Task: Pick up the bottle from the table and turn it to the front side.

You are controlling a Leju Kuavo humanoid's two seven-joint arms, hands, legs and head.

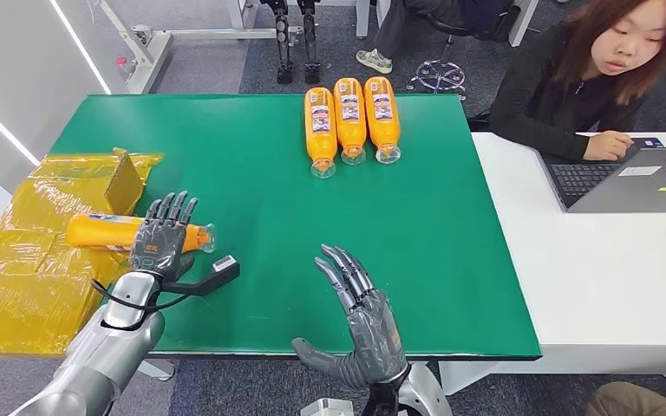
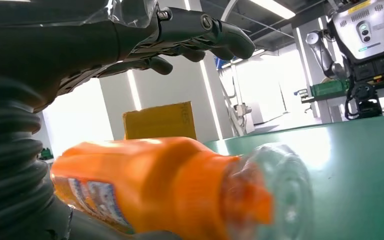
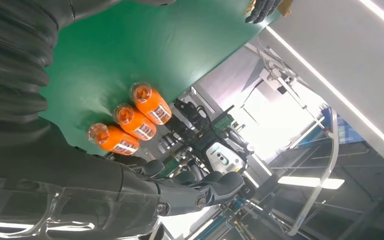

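Note:
An orange bottle (image 1: 104, 230) with a clear cap lies on its side at the left edge of the green table (image 1: 251, 173), cap pointing right. My left hand (image 1: 163, 236) is over its neck end with fingers spread. In the left wrist view the fingers (image 2: 200, 30) arch above the bottle (image 2: 170, 190) with a gap between them. My right hand (image 1: 364, 316) hovers open and tilted upward over the table's front edge; its fingers (image 3: 180, 195) hold nothing.
Three more orange bottles (image 1: 349, 121) lie side by side at the table's far edge, also seen from the right wrist (image 3: 130, 122). Cardboard covered in yellow tape and a cardboard piece (image 1: 124, 180) lie left. A person works at a laptop (image 1: 633, 178) on the white table (image 1: 590, 286).

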